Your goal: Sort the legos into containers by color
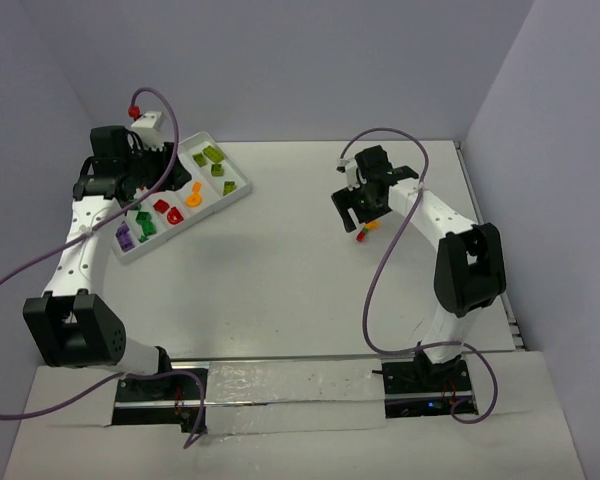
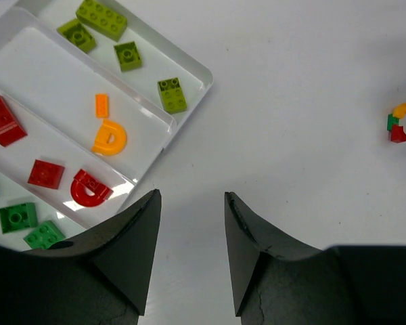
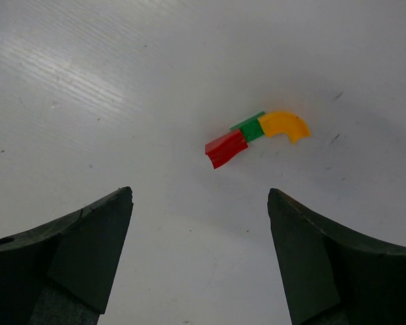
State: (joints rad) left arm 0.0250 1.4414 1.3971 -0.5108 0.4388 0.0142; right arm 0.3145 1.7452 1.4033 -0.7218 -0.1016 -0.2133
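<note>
Three joined legos [image 3: 257, 132] (red, green, orange) lie on the right of the table [image 3: 88, 81] beneath the right end effector [image 3: 199, 195], which hangs wide open and empty; an off-centre closure could flick them away, or carry mixed colours into one tray compartment [image 2: 47, 74].

A white table [image 1: 280, 280] stands boxed in by plain pale grey walls [image 1: 310, 60] under soft even light
</note>
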